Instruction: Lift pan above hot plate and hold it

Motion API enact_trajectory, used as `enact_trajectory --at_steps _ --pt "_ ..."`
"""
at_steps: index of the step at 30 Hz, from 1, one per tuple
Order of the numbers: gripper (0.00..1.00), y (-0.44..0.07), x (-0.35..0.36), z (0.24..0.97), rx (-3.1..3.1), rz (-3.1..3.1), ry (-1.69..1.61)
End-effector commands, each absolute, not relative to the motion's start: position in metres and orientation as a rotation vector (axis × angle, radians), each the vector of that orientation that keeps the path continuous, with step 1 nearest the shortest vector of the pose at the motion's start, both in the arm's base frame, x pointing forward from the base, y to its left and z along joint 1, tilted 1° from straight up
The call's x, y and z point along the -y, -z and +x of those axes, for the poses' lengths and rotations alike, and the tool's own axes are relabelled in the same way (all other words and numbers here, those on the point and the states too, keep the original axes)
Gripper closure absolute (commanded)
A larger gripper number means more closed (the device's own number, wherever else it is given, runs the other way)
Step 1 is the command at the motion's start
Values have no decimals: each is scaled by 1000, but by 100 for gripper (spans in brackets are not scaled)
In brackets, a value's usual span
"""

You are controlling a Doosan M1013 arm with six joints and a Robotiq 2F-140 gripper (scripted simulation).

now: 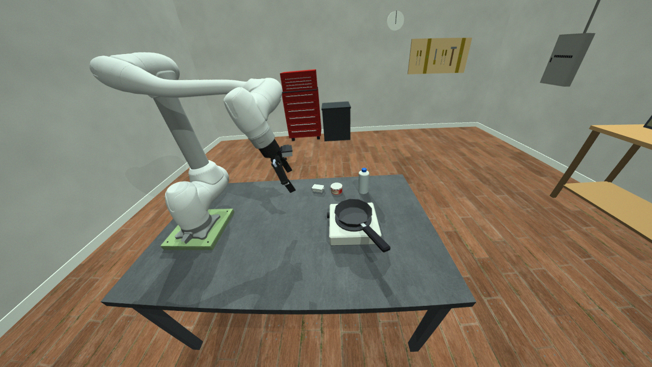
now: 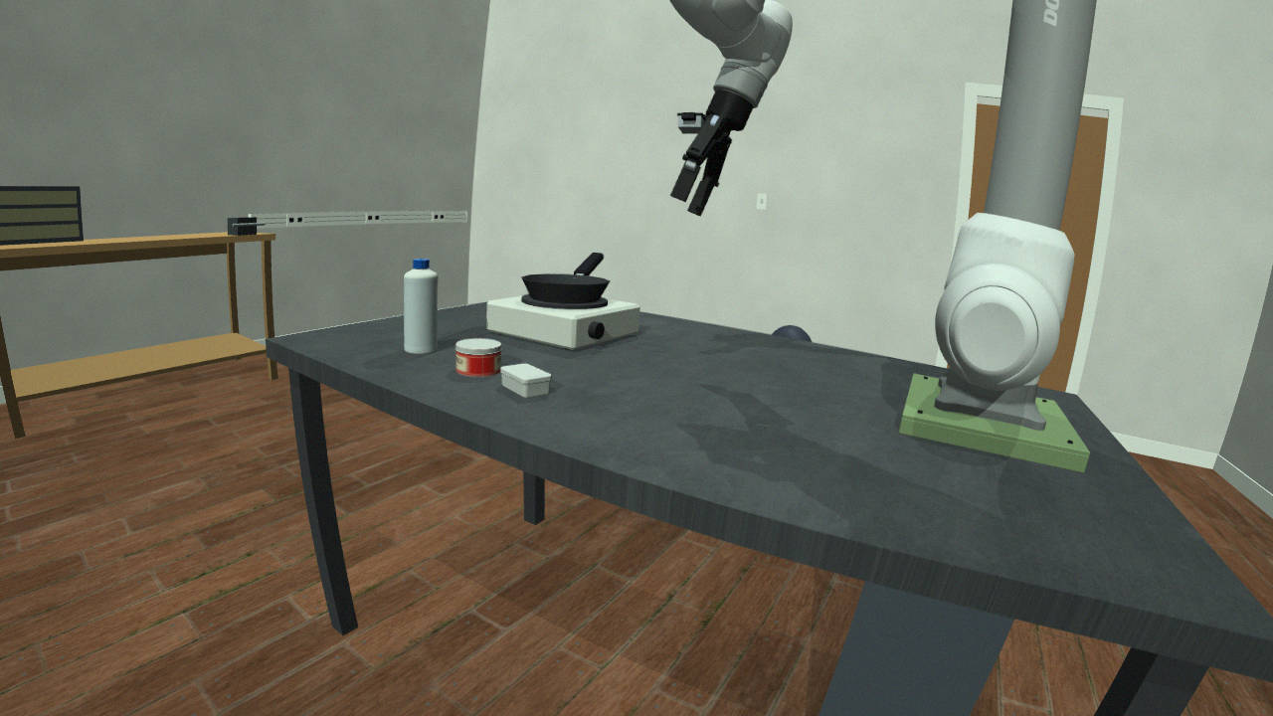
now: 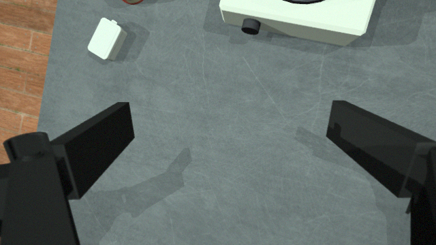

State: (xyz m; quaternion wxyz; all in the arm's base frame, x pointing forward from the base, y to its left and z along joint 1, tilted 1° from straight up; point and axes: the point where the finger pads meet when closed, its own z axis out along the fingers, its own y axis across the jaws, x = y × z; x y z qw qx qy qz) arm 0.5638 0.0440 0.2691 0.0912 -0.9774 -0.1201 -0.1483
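Pincer (image 2: 696, 197) wide apart, high above table (image 2: 801, 462); arm (image 2: 1041, 106) lettered "DO", rest cropped; pan (image 2: 564, 286) unmarked.

Grey table (image 1: 282, 273): hot plate (image 1: 339, 235), bottle (image 1: 363, 181), tin (image 1: 336, 187), white box (image 1: 317, 187), green base plate (image 1: 221, 226).

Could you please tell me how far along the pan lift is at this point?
Nothing is done yet: the pan sits on the hot plate. In hand: the gripper hangs open and empty above the table, off to the side of the pan. Left: reach the handle, grasp, lift and hold.
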Motion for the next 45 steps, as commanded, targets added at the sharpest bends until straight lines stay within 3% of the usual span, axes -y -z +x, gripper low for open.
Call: enact_trajectory --at_steps 1,17,18,34,45 --pt "0 -270 -44 564 357 -2904 442" --pt "0 -270 -44 564 357 -2904 442" --pt "59 -270 -44 564 356 -2903 442" --pt "59 -226 -92 599 114 -2521 361" --pt "59 -225 -86 673 -146 -2150 475"
